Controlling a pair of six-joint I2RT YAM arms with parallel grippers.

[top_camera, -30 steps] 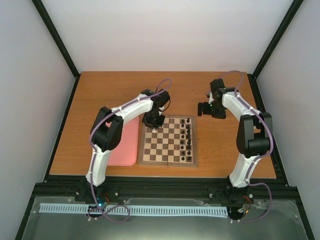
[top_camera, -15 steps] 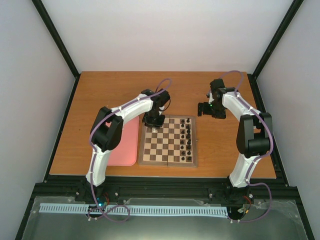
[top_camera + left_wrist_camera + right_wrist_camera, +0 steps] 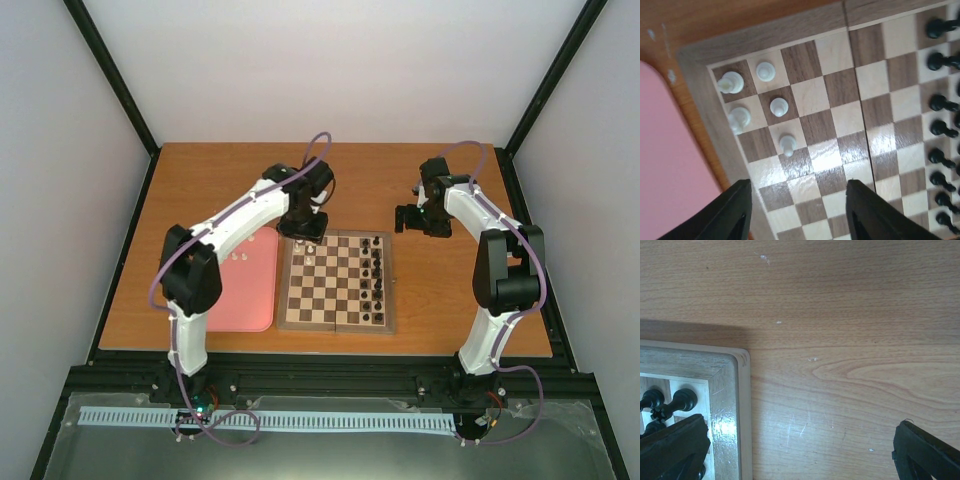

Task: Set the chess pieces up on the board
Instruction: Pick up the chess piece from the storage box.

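Observation:
The board (image 3: 335,322) lies mid-table, and its corner shows in the left wrist view (image 3: 700,60). Several white chess pieces (image 3: 779,106) stand on its far-left corner squares (image 3: 309,250); the nearest one (image 3: 787,145) is upright. My left gripper (image 3: 797,202) hangs open above the board, a little short of those pieces, with nothing between its fingers (image 3: 732,212). It is over the board's far-left corner (image 3: 303,228). My right gripper (image 3: 797,450) is open over bare table beside the board's far-right corner (image 3: 725,390), holding nothing (image 3: 412,220).
Black pieces (image 3: 940,102) fill the board's right columns (image 3: 377,272). A pink tray (image 3: 250,300) lies left of the board with a few tiny white pieces (image 3: 237,258) on it. Wooden table (image 3: 840,315) surrounds the board.
The left gripper has opened and lifted off the board's far-left corner, leaving a white piece standing. Its elbow has swung left, uncovering the tray. The right arm has not moved.

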